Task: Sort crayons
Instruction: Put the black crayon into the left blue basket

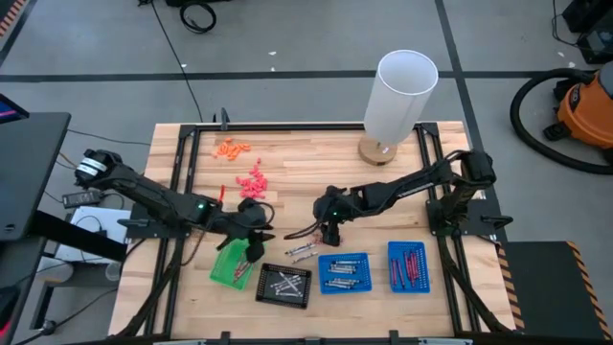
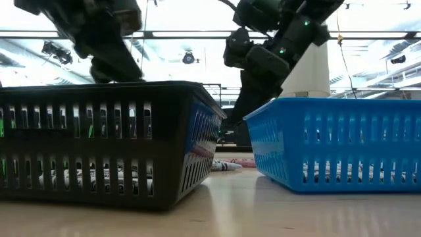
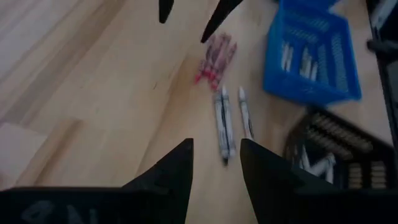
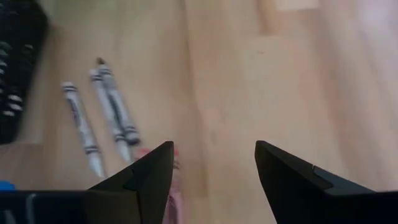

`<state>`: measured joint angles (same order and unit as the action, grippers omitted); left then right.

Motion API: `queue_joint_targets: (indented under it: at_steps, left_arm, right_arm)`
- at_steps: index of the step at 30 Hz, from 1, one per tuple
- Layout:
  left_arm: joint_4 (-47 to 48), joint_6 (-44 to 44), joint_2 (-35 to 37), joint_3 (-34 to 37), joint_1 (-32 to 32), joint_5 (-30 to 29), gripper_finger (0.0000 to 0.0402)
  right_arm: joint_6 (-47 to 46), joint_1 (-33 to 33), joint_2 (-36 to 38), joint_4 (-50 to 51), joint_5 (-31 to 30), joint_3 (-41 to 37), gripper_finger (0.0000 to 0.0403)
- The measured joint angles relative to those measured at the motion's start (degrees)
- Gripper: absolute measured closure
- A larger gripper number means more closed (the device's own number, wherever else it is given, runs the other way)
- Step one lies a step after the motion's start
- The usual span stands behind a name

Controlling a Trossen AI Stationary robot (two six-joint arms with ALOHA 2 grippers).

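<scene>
A few grey-white crayons (image 3: 224, 124) and a bunch of dark red crayons (image 3: 214, 59) lie flat on the wooden table between the two grippers; in the high view these loose crayons (image 1: 302, 251) lie just beyond the trays. My right gripper (image 4: 212, 146) hangs open, slanting down, right beside the red crayons (image 4: 173, 186), with nothing between its fingers. My left gripper (image 3: 216, 143) is open too. It stands above the green tray (image 1: 230, 264) and points toward the loose crayons from the table's left. More crayons lie in the black tray (image 1: 283, 285) and the two blue trays (image 1: 343, 272) (image 1: 408, 265).
Along the near edge stand the green, black and two blue trays in a row. Pink chunky bits (image 1: 252, 182) and orange bits (image 1: 232, 148) lie farther back on the left. A tall white cylinder (image 1: 397, 96) on a round base stands at the far right.
</scene>
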<state>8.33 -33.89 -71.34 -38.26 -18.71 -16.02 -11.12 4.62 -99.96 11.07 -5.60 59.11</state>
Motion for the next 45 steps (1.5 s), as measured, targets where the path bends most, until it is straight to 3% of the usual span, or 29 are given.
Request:
queue_joint_targets:
  at_steps: [7, 16, 28, 38, 45]
  left_arm:
    - [-10.6, -0.4, -10.4, 0.0, 3.3, 2.9, 0.0260]
    - [-17.9, -0.5, -20.9, -2.6, 3.9, 7.4, 0.0260]
    - [-9.3, 1.7, -34.6, -16.2, 3.9, 6.7, 0.0260]
    - [-5.3, 3.9, -35.4, -17.2, 4.0, 4.3, 0.0260]
    - [-2.8, 12.2, -35.2, -17.4, 5.3, 4.8, 0.0260]
  right_arm:
    - [-2.8, -0.3, 5.8, 18.9, -11.0, 5.3, 0.0176]
    - [-10.0, -0.3, 15.1, 35.3, -19.2, 8.4, 0.0179]
    - [-16.2, 0.3, 23.5, 37.1, -20.4, 8.4, 0.0179]
    - [-16.3, 1.4, 23.3, 37.8, -20.4, 8.4, 0.0179]
    - [-16.3, 1.4, 23.2, 38.0, -20.4, 8.4, 0.0179]
